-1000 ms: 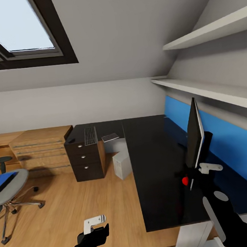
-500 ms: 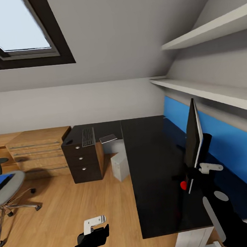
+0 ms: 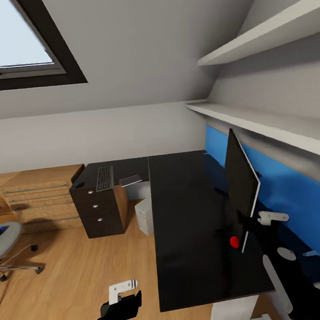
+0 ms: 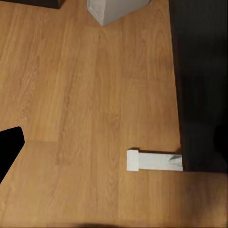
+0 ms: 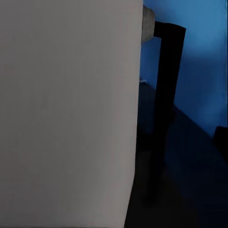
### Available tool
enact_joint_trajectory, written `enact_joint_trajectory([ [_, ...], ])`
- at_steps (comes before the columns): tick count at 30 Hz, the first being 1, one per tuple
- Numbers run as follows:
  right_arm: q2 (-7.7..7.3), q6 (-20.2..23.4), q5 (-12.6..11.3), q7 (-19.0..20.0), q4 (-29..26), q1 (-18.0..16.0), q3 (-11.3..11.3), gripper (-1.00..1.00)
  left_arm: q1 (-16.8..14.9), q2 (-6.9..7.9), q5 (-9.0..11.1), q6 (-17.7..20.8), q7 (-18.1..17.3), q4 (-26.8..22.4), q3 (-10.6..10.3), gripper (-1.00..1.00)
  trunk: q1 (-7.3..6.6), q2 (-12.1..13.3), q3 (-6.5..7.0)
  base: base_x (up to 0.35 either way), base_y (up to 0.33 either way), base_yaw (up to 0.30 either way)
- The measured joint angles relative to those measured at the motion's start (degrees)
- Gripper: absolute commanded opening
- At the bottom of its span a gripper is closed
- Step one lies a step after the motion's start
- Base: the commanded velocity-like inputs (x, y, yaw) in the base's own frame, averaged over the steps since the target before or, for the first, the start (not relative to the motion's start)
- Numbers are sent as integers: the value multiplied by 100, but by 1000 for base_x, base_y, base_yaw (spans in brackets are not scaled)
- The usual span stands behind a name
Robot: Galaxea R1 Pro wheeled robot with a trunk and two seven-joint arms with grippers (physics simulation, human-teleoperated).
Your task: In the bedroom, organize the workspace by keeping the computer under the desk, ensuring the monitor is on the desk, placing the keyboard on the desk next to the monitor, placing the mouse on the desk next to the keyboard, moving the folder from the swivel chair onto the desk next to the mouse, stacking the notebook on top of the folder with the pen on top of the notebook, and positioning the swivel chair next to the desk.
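The right claw (image 3: 252, 224) grips the monitor (image 3: 241, 179) by its lower corner, the screen upright over the black tabletop (image 3: 185, 216) near the blue back edge. The left claw (image 3: 121, 291) hangs over the floor; whether it is released or clenched I cannot tell. The keyboard (image 3: 104, 178) lies at the tabletop's far left end, the computer (image 3: 144, 216) underneath.

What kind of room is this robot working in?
It looks like an attic room set up as a home office: a skylight in a sloped ceiling, an L-shaped black desk carrying a monitor and keyboard, and a wood plank floor.
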Motion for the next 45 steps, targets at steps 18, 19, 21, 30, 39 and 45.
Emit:
enact_joint_trajectory([
  [18,-1,-2,0,5,11,-1,0,100,-1,6,6,3,0,-4,14,100,0,0,0,-46,-219,0],
  [19,-1,-2,0,5,12,1,0,100,-2,6,6,3,0,-5,14,100,0,0,0,-1,-4,0],
  [21,-1,1,-4,4,12,1,-1,100,1,5,8,3,0,-6,14,100,0,0,0,0,-2,0],
  [30,-9,-7,-3,-2,11,1,-2,100,0,6,-10,-6,0,-6,6,100,0,1,0,0,-36,0],
  [39,-9,-8,-1,6,10,-2,0,100,-1,6,-9,-7,0,-3,5,100,0,0,0,0,-114,0],
  [45,-10,-9,0,6,19,-1,0,100,0,6,-3,-6,0,-8,6,100,0,0,0,0,-23,0],
])
